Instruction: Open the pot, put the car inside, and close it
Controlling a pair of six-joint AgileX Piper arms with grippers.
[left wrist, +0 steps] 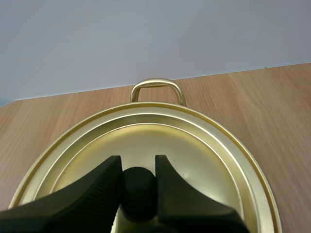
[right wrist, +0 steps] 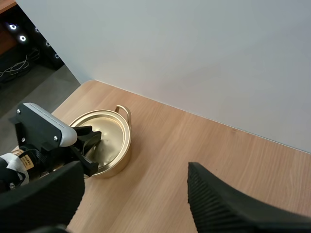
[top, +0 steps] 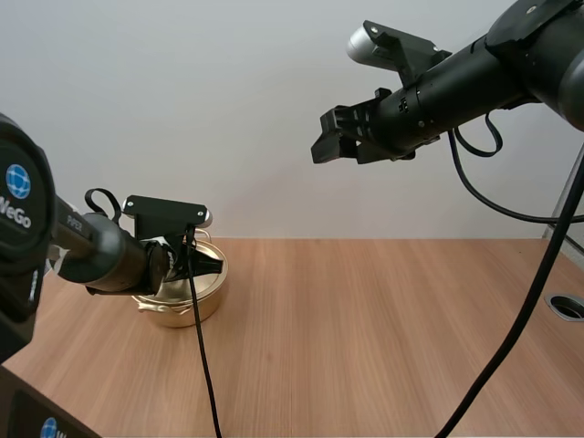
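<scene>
The gold pot [top: 182, 306] is sitting on the wooden surface [top: 383, 328], toward the left side and near the back edge, close to the pale wall. Its lid [left wrist: 160, 141] is lying flat on the pot, inside the rim. One looped handle [left wrist: 157, 87] is sticking out on the pot's far side in the left wrist view.

The left pincer [top: 205, 265] is reaching down over the pot, and its arm is coming in low from the left. In the left wrist view, the left pincer [left wrist: 138, 167] is pinching the black knob [left wrist: 138, 194] at the middle of the lid. One ribbed finger [left wrist: 92, 194] is pressing against each side of the knob.

The right pincer [top: 328, 137] is hanging high above the surface, well apart from the pot and pointing left. In the right wrist view, its two fingers [right wrist: 218, 204] are standing spread apart with nothing between them. They are framing bare wood [right wrist: 194, 145]. The same view is showing the pot [right wrist: 119, 145] off beyond the fingers, near the corner of the surface, with the left pincer [right wrist: 90, 145] sitting over its lid.
</scene>
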